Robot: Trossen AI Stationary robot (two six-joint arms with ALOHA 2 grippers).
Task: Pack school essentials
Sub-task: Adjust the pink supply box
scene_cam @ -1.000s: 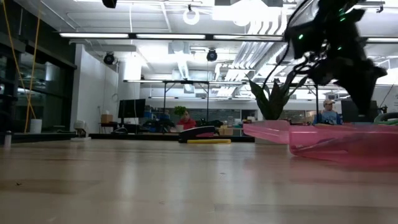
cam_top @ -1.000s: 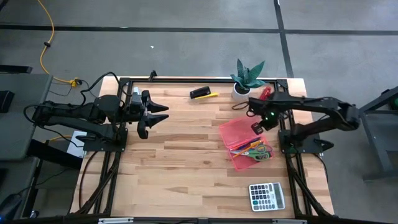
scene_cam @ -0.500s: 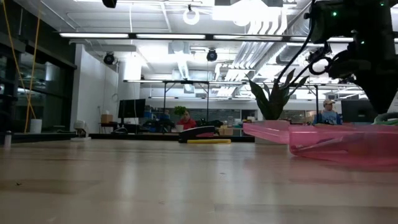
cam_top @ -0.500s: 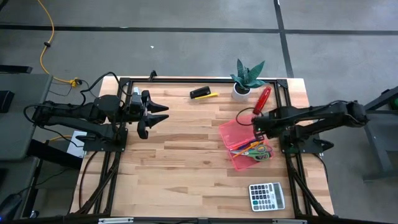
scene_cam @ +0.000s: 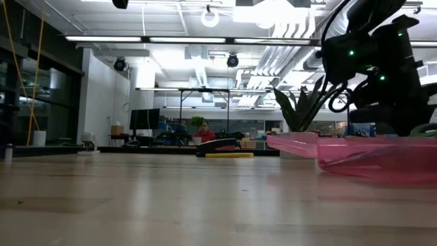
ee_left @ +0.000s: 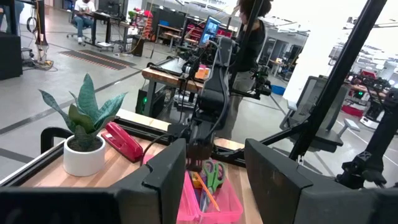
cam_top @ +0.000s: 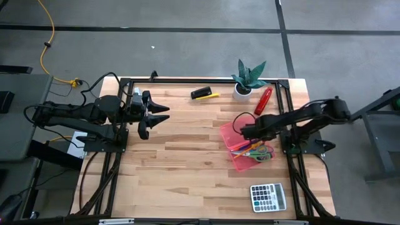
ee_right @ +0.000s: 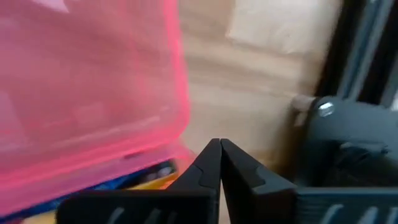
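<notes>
We see scissors [cam_top: 262, 152] and pencils [cam_top: 244, 149] already in the pink tray [cam_top: 232, 132]. Our right gripper [cam_top: 242, 132], closed and empty, hovers over it; the left gripper [cam_top: 164, 113] waits open, well apart. A black-yellow item [cam_top: 204, 94] beyond the tray remains unpacked.

Right tool [cam_top: 242, 132] closed; left tool [cam_top: 164, 114] parted.

Open boards left of the pink tray [cam_top: 232, 132], crowding around it

The wide wooden table [cam_top: 181, 162] left of the tray lies bare, easy to cross; the right gripper [cam_top: 242, 132], fingers pressed together, hangs over the tray itself; beyond the tray stand a potted plant [cam_top: 249, 77] and a red stapler [cam_top: 263, 100]; nearer than the tray lies a calculator [cam_top: 268, 197]; the left gripper [cam_top: 164, 113] waits well apart.
</notes>
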